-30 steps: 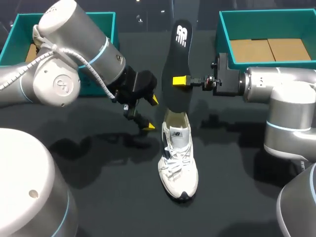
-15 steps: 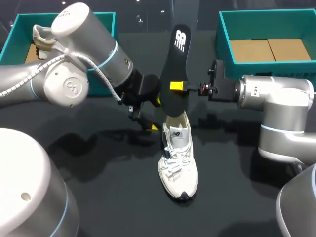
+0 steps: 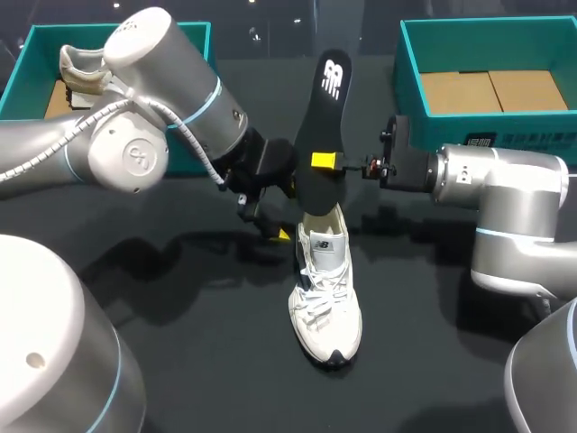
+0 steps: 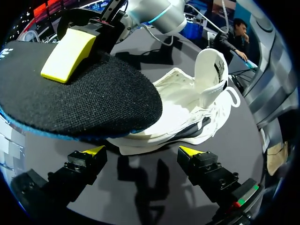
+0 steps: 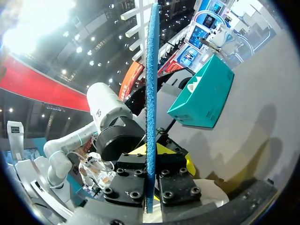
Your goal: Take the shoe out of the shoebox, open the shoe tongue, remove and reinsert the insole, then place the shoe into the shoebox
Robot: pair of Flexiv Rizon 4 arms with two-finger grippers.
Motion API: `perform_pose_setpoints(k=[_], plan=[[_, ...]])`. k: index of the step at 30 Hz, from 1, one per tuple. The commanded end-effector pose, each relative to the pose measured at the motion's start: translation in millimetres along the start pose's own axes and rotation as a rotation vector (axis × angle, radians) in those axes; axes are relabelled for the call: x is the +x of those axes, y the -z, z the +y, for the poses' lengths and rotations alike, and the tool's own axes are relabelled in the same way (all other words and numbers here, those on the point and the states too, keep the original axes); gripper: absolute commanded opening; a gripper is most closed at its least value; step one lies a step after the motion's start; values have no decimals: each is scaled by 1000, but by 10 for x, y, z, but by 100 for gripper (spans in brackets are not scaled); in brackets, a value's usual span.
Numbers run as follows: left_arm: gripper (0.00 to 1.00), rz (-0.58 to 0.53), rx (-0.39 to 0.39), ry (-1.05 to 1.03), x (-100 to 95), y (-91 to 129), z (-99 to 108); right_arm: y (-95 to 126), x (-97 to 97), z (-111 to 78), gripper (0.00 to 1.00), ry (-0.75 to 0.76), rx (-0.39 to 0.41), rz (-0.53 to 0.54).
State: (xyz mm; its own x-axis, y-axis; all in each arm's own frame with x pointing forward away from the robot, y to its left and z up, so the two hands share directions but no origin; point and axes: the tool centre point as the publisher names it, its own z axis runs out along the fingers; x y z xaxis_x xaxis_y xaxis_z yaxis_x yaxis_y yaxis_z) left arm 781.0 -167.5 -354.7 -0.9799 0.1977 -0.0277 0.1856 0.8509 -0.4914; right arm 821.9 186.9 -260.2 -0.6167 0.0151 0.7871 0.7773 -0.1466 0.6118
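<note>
A white lace-up shoe (image 3: 325, 290) lies on the dark table, toe toward the front edge. Above its heel a black insole (image 3: 323, 135) stands upright, its lower end at the shoe's opening, and my right gripper (image 3: 326, 161) is shut on its middle. In the right wrist view the insole (image 5: 151, 89) runs edge-on between the fingers of the right gripper (image 5: 151, 161). My left gripper (image 3: 278, 211) is open just left of the shoe's heel. In the left wrist view the left gripper (image 4: 141, 151) has the shoe (image 4: 187, 117) and the insole (image 4: 79, 93) ahead of its spread tips, touching neither.
A teal shoebox (image 3: 191, 36) at the back left holds another shoe (image 3: 81, 68). A second teal box (image 3: 407, 63) at the back right has cardboard in its bottom. In the right wrist view, a teal box (image 5: 201, 93) lies beyond my left arm (image 5: 112, 126).
My left arm has moved right, bringing its open gripper close beside the shoe's heel. The right gripper has shifted slightly left with the insole.
</note>
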Motion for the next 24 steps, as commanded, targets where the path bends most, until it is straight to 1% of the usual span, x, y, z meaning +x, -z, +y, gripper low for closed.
perform_pose_setpoints(k=[1, 11, 17, 24], plan=[[100, 7, -1, -10, -12, -16, -15, 17, -8, -9, 0, 4, -6, 6], [100, 7, -1, -10, -12, -16, -15, 17, -8, -9, 0, 4, -6, 6], [100, 7, -1, -10, -12, -16, -15, -13, -105, -43, 0, 35, -18, 26], [100, 7, -1, -10, -12, -16, -15, -37, -136, -63, 0, 81, -26, 32]])
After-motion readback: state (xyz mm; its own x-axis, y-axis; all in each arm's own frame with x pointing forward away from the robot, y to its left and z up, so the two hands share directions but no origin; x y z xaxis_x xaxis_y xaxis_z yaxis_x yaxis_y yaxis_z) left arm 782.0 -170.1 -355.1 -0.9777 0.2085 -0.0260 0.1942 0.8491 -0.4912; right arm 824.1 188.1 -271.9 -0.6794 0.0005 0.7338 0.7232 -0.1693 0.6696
